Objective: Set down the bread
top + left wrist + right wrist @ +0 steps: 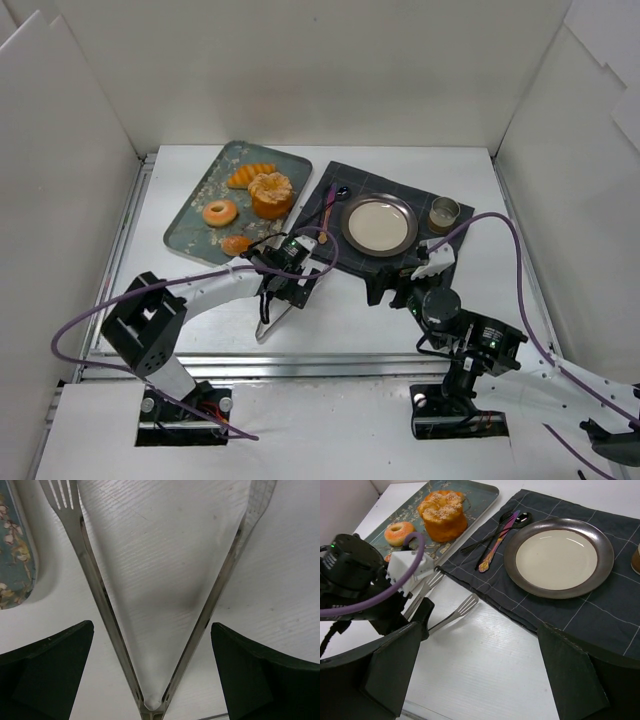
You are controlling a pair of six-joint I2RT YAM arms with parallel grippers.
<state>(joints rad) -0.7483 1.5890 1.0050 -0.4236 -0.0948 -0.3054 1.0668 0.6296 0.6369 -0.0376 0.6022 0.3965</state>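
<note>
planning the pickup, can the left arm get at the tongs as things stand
Probably yes: the open left gripper straddles the tongs, with nothing lying between them.

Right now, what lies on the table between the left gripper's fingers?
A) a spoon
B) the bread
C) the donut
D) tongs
D: the left wrist view shows metal tongs lying flat inside the open left gripper.

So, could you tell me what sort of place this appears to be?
Probably a robot lab test cell staged as a dining table: white panel walls enclose the tabletop, with a pastry tray beside a dark placemat holding a plate.
</note>
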